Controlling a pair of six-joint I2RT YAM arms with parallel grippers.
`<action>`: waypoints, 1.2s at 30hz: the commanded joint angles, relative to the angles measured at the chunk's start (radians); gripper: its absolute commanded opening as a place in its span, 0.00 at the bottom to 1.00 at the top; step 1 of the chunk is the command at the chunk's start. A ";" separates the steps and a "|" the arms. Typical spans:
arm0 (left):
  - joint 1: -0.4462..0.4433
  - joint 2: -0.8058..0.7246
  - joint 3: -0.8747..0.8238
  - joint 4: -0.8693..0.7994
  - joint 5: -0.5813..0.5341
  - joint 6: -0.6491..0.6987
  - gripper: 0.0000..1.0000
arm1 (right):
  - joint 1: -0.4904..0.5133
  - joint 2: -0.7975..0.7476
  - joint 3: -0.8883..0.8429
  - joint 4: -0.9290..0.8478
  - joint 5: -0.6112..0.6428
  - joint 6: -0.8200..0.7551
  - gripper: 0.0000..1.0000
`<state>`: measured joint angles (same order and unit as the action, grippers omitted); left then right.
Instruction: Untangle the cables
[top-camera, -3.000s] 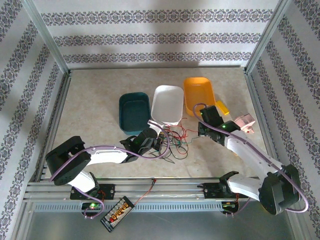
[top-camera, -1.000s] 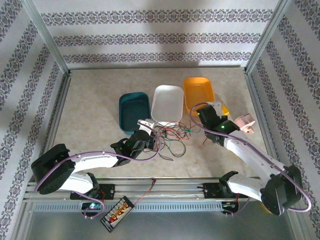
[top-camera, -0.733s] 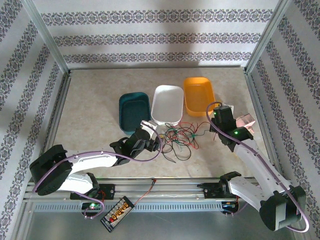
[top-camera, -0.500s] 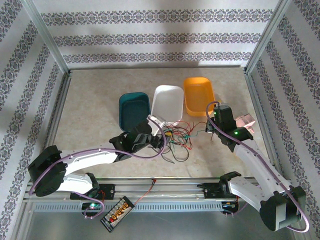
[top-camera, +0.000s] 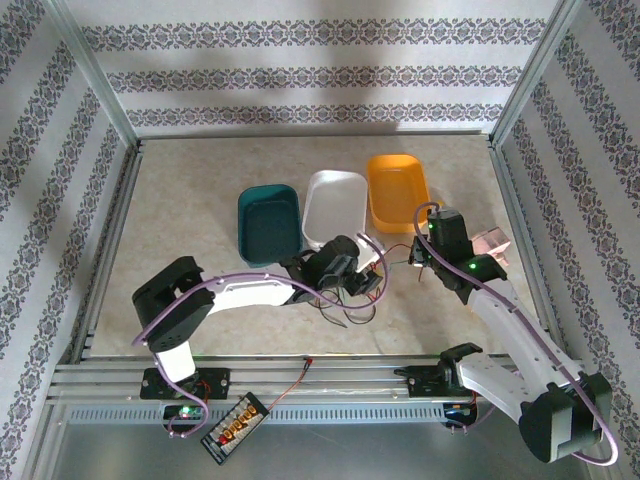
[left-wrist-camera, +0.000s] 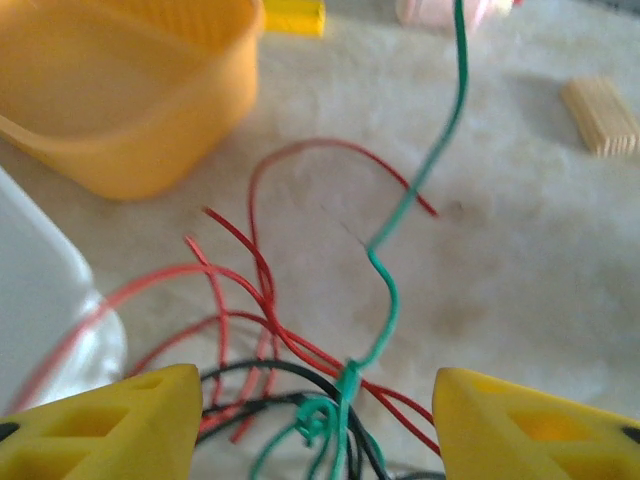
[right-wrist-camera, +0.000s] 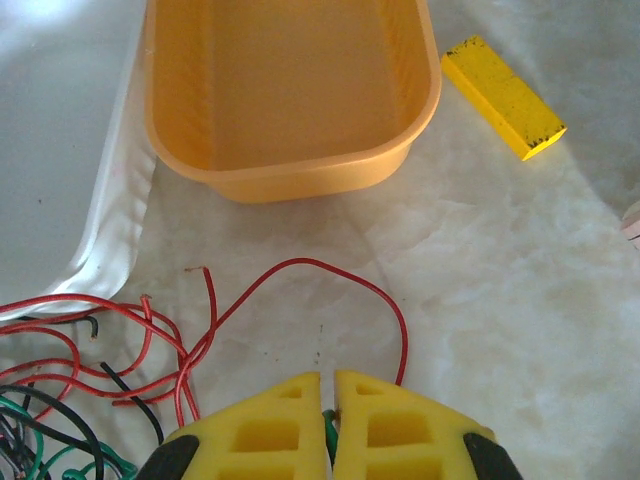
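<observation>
Cables lie bunched on the table, on the near side of the orange tray and off its left corner as the top view has it, with red, black and green strands crossing in one knot. The left gripper hangs right at that knot with its yellow fingers spread wide, one on each side. As far as the left wrist view lets me judge, neither finger touches a strand. The right gripper sits off the tray's near right corner with its fingers pressed together. A sliver of green shows in the seam between them, so I take it to be clamped on the green cable.

That cable is what matters. Its long axis runs from the knot toward the right gripper, roughly parallel to the tray's near wall, and it bends in an S-curve, which suggests it is not under pull. A loose red loop arches over the table between the tray's near wall and the right fingers. Whether it crosses the green strand I cannot tell.

The left arm is plainly the nearer one to the knot, which lies directly between its fingers. Closing there would probably pin the bundle while the right arm draws the green strand out along its own line, away from the tray's left corner. Pulling across that line would likely drag the whole bunch instead of freeing one strand
</observation>
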<state>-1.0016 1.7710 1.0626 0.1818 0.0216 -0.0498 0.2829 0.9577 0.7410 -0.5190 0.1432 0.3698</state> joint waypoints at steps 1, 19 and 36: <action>-0.015 0.019 -0.001 -0.014 -0.005 0.022 0.59 | -0.027 -0.015 0.031 0.005 -0.053 0.035 0.00; 0.078 0.022 -0.147 0.225 -0.059 -0.201 0.00 | -0.081 -0.043 0.052 -0.049 -0.028 0.054 0.00; 0.204 -0.234 -0.381 0.403 0.108 -0.384 0.00 | -0.169 -0.037 0.031 -0.151 0.238 0.067 0.00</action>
<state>-0.8131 1.5745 0.6926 0.5713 0.1490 -0.4149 0.1379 0.9318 0.7639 -0.6434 0.3298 0.4232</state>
